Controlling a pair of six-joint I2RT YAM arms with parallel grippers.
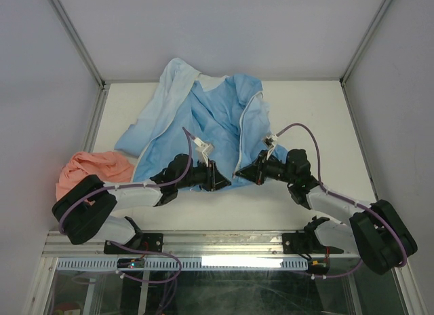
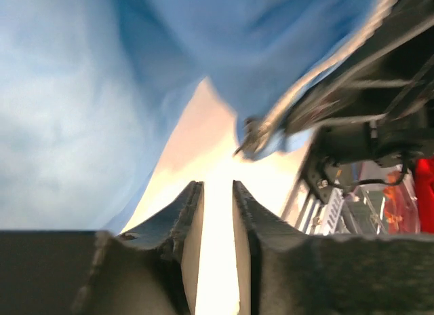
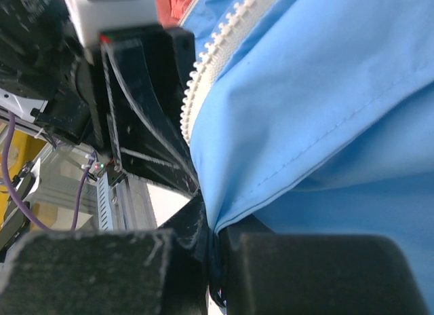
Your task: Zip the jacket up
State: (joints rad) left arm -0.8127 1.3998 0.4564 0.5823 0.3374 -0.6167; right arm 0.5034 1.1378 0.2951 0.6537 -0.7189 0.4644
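The light blue jacket (image 1: pixel 210 118) lies spread on the table, its white zipper (image 1: pixel 245 125) running down the open front to the near hem. My right gripper (image 1: pixel 242 172) is shut on the hem fabric beside the zipper's lower end; the right wrist view shows the blue cloth (image 3: pixel 325 111) pinched in my right gripper (image 3: pixel 215 223), with zipper teeth (image 3: pixel 203 64) above. My left gripper (image 1: pixel 222 181) sits just left of it at the hem. In the left wrist view my left gripper (image 2: pixel 217 193) is narrowly open and empty over the bare table, with the jacket (image 2: pixel 102 91) and the zipper's end (image 2: pixel 256 133) just beyond.
A salmon-pink garment (image 1: pixel 95 171) lies bunched at the table's left edge. Metal frame posts and white walls enclose the table; the aluminium rail (image 1: pixel 203 244) with the arm bases runs along the near edge.
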